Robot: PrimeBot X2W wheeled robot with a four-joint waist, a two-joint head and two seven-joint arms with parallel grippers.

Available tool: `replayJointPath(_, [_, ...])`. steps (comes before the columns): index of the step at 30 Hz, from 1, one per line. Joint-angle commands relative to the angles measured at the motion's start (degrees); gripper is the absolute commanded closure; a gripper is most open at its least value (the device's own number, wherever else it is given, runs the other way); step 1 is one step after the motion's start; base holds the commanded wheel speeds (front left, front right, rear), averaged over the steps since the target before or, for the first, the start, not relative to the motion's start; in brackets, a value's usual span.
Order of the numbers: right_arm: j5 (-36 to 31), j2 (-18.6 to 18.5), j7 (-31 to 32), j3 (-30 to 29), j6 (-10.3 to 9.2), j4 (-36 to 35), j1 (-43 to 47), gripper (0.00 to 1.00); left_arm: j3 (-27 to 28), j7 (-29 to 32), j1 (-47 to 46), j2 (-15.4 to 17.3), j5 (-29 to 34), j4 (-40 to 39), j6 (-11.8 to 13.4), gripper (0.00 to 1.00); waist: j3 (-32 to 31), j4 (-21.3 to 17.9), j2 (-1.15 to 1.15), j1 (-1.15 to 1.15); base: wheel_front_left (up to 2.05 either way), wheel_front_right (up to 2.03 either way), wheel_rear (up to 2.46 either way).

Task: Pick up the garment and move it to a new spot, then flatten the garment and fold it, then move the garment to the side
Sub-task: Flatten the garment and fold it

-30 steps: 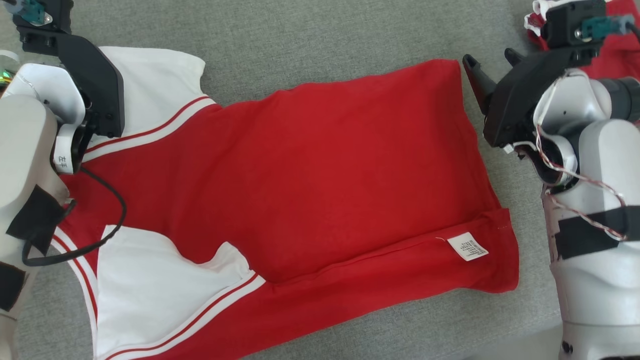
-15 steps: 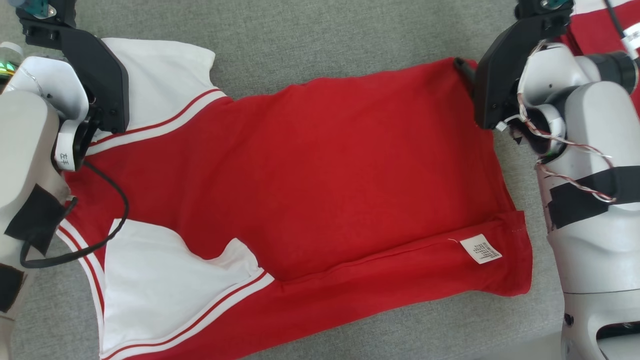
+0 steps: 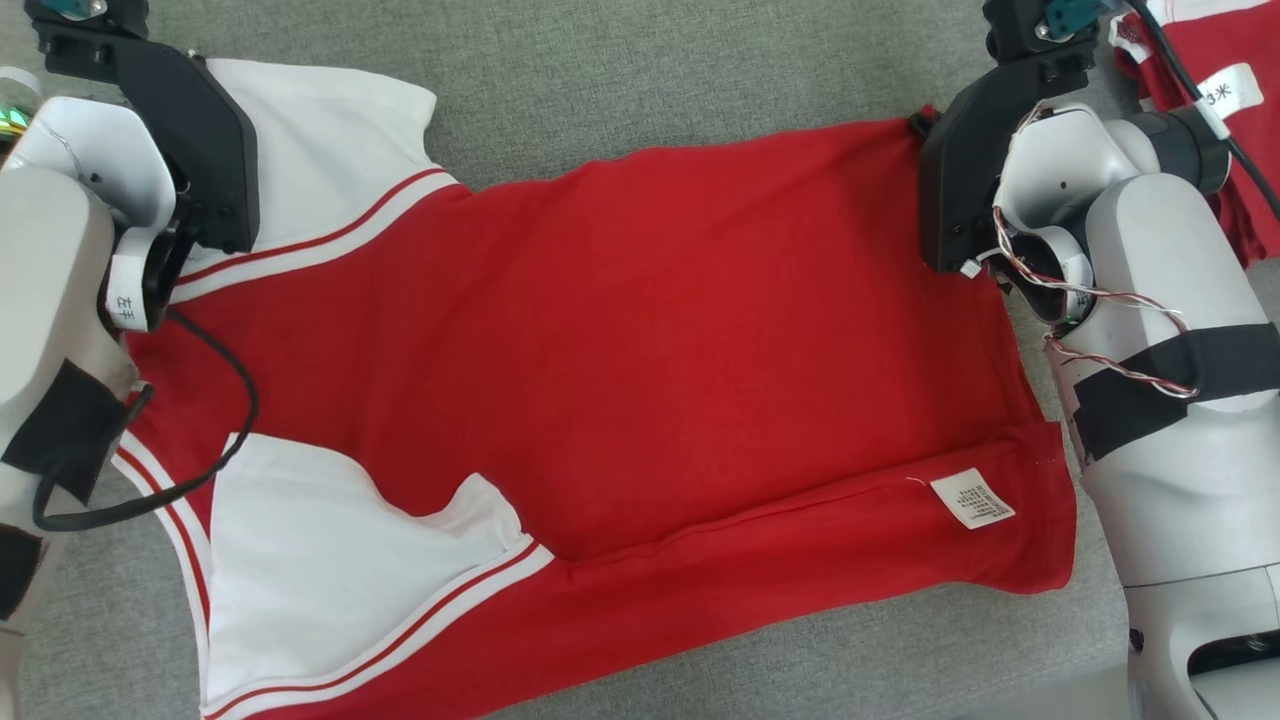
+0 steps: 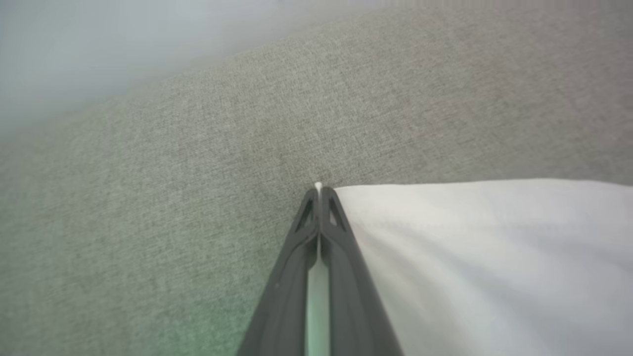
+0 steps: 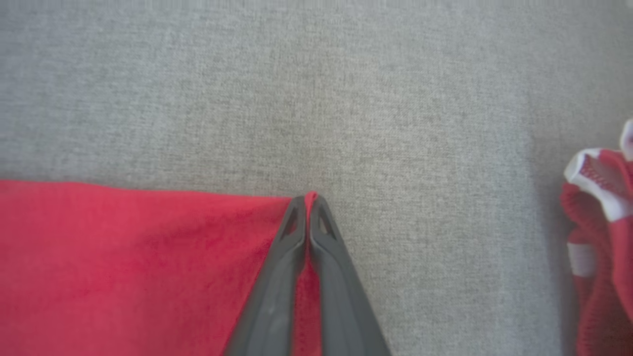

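You're looking along the left gripper (image 4: 318, 195), its two dark fingers pressed together with a thin strip of white cloth pinched between them. That strip is the corner of the garment (image 4: 484, 257), whose white part spreads to the lower right over the grey woven surface (image 4: 188, 163). The upper left is blurred.

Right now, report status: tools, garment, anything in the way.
Left tool shut on garment, white sleeve corner. Right tool shut on red hem corner. Garment lies spread. Other red clothing off to the right, not touching.
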Motion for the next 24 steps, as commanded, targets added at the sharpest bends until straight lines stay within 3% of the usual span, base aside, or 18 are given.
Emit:
replayJointPath(1, [0.4, -0.2, -0.9, 0.1, -0.14, 0.3, 0.3, 1.00, 0.1, -0.6, 0.9, 0.0, -0.6, 0.2, -0.1, 1.00, -0.1, 0.1, 0.00, 0.00, 0.00, 0.00, 0.00])
replayJointPath(11, [1.2, -0.3, -11.6, -2.2, -0.14, -3.1, 4.5, 1.00, 4.5, -11.0, 5.0, 0.1, -4.6, -6.3, -1.7, 1.00, -2.2, 2.3, 0.00, 0.00, 0.00, 0.00, 0.00])
replayJointPath(24, [-1.9, -0.5, -24.2, -6.8, -0.14, -8.7, 16.8, 1.00, 7.4, -26.6, 23.4, -1.5, -7.7, -22.4, 0.9, 1.00, -9.2, 7.2, 0.00, 0.00, 0.00, 0.00, 0.00])
